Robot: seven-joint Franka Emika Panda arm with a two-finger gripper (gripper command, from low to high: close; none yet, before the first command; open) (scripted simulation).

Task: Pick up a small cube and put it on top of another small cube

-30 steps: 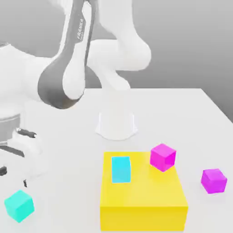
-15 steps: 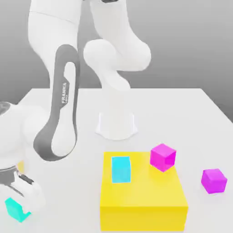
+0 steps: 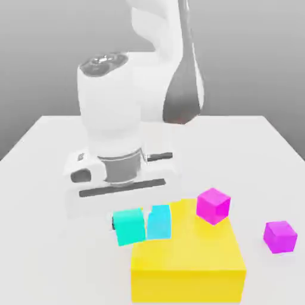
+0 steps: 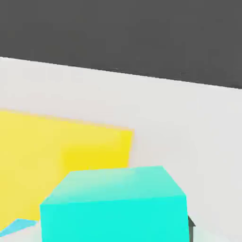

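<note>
**Turquoise cube held off the table beside the yellow block**

A plain white table (image 3: 36, 179) runs back to a grey backdrop, with the white arm's base at its far side. The turquoise-green cube (image 3: 129, 226) is small, plain and sharp-edged, about the size of the two magenta cubes and far smaller than the yellow block (image 3: 187, 262). In the exterior view it hangs just under the hand, clear of the table, close against the left side of the bluer cyan oblong block (image 3: 159, 222) that stands upright on the yellow block's top; whether the two touch cannot be told. In the hand view the cube (image 4: 113, 205) looms near the camera, with the yellow block (image 4: 56, 151) beyond it.

The gripper (image 3: 128, 221) is closed onto the turquoise cube, its fingers narrowed to the cube's width and mostly hidden; a dark fingertip edge shows at the cube's side.

One magenta cube (image 3: 213, 205) sits at the yellow block's far corner, towards the exterior view's right. The other magenta cube (image 3: 280, 236) rests on the table, well apart to the right.
</note>
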